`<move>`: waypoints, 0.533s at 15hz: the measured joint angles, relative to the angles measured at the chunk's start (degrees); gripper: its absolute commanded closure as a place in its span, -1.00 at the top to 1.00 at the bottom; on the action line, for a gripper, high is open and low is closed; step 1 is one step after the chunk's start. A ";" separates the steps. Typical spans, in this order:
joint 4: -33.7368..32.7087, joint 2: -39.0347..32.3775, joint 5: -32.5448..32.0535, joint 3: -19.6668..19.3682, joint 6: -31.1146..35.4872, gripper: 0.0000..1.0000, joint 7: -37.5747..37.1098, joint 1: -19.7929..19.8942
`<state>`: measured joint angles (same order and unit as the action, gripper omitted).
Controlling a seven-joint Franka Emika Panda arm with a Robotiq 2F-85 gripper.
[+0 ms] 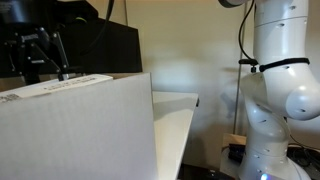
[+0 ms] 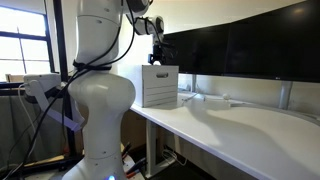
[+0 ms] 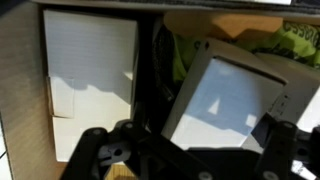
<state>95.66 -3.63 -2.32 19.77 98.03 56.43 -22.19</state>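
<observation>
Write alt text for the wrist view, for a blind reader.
Looking down into an open brown cardboard box: a closed white carton lies at left, a tilted white carton at right, green packaging between. The black jaws stand open along the bottom edge.

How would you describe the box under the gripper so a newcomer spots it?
Find the long white desk below the row of dark monitors. At its end nearest the white robot arm stands a white ribbed cardboard box, under the black gripper. It is the only tall, square-sided thing on the desk.
</observation>
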 measured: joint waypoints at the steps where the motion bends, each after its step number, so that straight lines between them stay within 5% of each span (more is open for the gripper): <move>1: 0.03 -0.16 0.09 0.00 -0.04 0.20 0.00 0.11; 5: 0.02 -0.36 1.21 0.01 -0.05 -0.28 0.00 0.26; 8: 0.02 -0.36 1.71 0.03 -0.05 -0.35 0.00 0.26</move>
<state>95.67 -4.00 -0.61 19.80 97.99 56.43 -21.93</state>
